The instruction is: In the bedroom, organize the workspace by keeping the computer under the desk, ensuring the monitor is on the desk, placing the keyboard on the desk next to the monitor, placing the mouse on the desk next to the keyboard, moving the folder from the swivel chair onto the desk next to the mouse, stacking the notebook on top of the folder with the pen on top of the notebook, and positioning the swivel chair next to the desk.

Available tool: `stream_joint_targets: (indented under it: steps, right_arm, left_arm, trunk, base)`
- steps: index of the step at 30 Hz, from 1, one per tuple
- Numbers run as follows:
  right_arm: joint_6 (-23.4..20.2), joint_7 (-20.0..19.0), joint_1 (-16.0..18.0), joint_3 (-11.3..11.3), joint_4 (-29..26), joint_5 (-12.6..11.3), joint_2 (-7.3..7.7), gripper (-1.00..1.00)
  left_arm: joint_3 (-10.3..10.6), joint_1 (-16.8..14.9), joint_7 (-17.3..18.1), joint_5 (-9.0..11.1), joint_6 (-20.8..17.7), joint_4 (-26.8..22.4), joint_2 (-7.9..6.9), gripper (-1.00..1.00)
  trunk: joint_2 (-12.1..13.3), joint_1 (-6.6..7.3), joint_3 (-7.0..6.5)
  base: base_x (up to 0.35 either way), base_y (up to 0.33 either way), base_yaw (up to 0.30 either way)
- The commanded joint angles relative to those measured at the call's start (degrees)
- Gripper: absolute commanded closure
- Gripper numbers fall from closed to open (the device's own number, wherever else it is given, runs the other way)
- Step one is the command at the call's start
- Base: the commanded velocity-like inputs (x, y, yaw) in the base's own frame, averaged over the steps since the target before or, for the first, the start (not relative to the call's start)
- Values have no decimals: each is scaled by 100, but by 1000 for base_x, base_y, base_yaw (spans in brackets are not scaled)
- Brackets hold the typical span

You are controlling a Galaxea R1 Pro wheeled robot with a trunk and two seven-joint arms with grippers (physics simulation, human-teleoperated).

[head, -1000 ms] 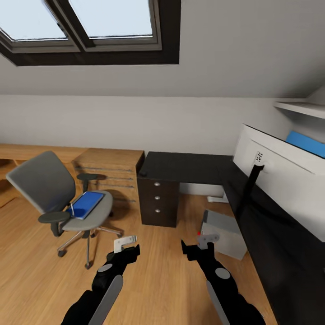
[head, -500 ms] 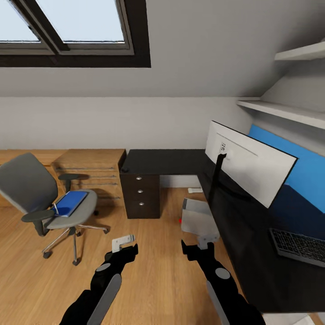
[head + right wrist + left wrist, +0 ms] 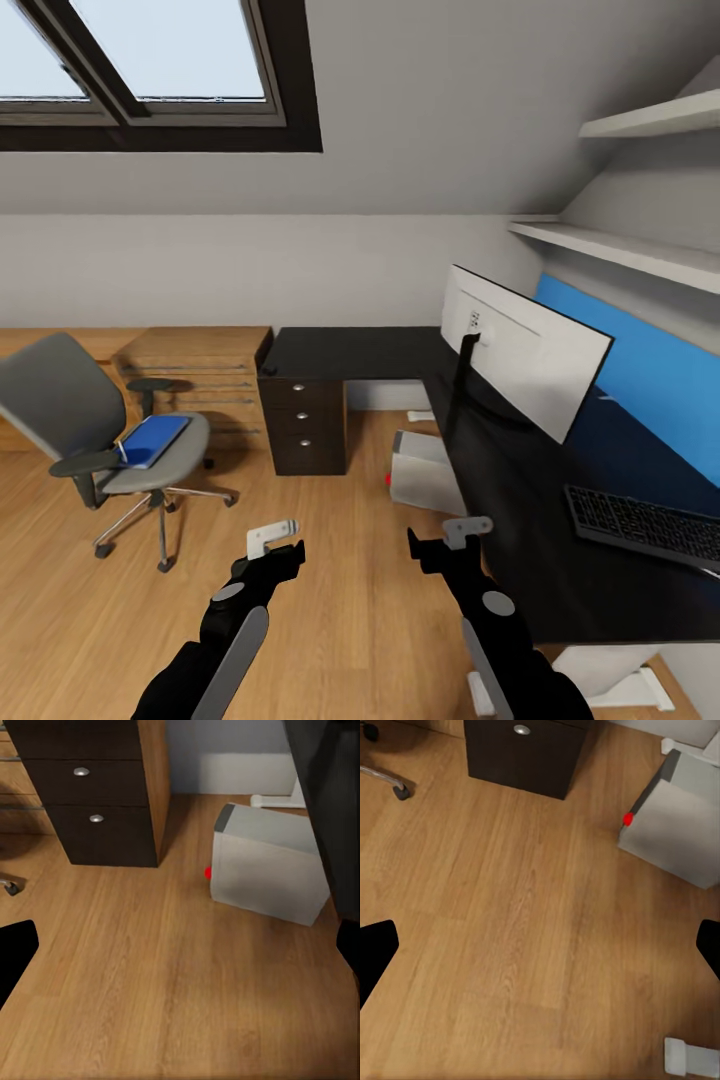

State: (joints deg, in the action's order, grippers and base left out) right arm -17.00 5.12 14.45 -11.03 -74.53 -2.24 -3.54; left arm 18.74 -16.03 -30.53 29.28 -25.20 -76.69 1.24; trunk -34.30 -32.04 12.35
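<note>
- Since a moment ago my view has swung slightly right; both arms hang as before.
- My left gripper (image 3: 272, 541) and right gripper (image 3: 449, 537) are spread open, empty, above bare floor (image 3: 340, 600).
- Ahead, computer (image 3: 425, 473) sits under the desk (image 3: 500, 470), which carries monitor (image 3: 525, 350) and keyboard (image 3: 645, 525).
- Folder (image 3: 152, 440) lies on the swivel chair (image 3: 105, 430), well left.

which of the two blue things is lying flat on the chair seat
The folder, a small blue rectangle flat on the swivel chair seat; the other is the upright blue back panel behind the desk.
</note>
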Motion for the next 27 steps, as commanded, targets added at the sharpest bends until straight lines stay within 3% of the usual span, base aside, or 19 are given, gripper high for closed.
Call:
stream_joint_targets:
  steps: [1, 15, 27]
  right_arm:
    - [-31, 40, 4, -10, -8, -23, 2, -100]
    - [-24, 57, 4, 72, -132, -22, 2, -100]
    - [-28, 45, 4, 290, -136, -22, 2, -100]
  left_arm:
    - [8, -5, -51, 52, -12, -8, -1, -100]
    - [7, -5, -50, 43, -12, -4, -1, -100]
    - [7, -5, -50, 41, -12, -4, -1, -100]
  trunk:
    - [-9, -3, 10]
    - [-9, -3, 10]
    - [-9, -3, 10]
  base:
    - [71, -142, 0]
    - [141, -283, 0]
    - [151, -306, 0]
